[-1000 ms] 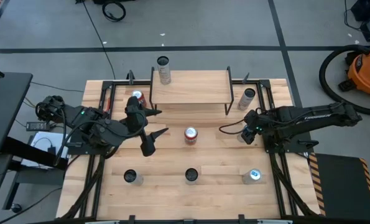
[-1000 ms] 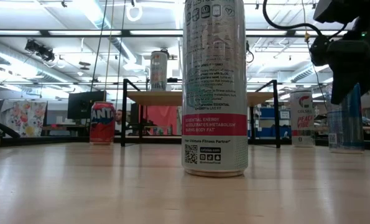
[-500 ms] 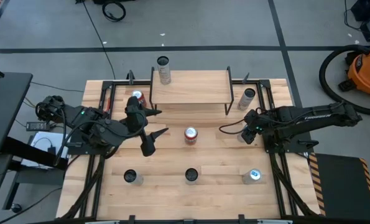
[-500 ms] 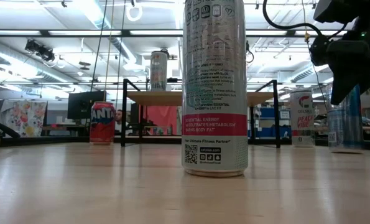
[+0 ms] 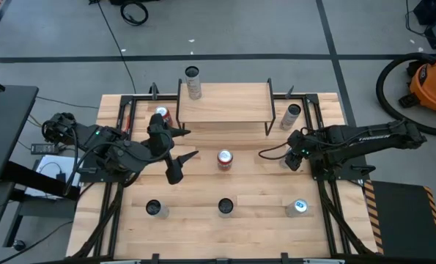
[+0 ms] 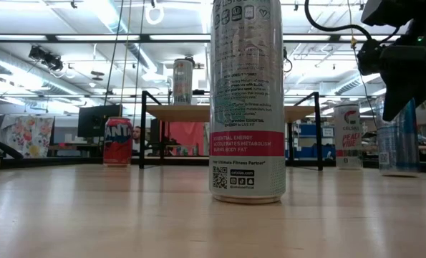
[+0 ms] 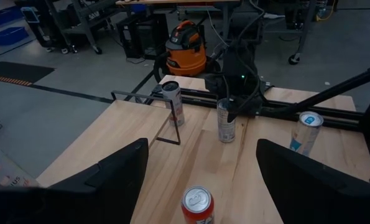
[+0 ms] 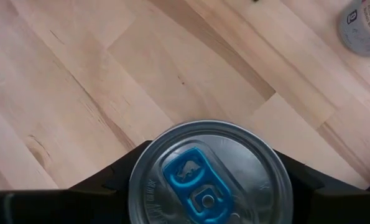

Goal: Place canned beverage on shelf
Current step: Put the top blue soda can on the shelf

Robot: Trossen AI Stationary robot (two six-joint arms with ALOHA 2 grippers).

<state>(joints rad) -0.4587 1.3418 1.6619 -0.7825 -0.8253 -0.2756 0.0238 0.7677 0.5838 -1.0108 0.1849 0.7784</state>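
The right gripper [image 5: 294,158] clasps a slim silver can with a blue tab [image 8: 209,177] from above, apparently standing on the table [image 5: 261,198] right of the shelf [image 5: 225,103]. The left gripper [image 5: 186,144] hovers wide open, empty, left of a silver-topped red can [image 5: 224,158].

Both arms are dark, near-black, built of jointed tubular links with blocky housings at the joints. Black cables loop along each arm and arc over the wrists. A small green light glows on each arm. The left tool [image 5: 182,144] ends in two long, tapering black fingers; the right tool [image 5: 292,158] is a compact dark block.
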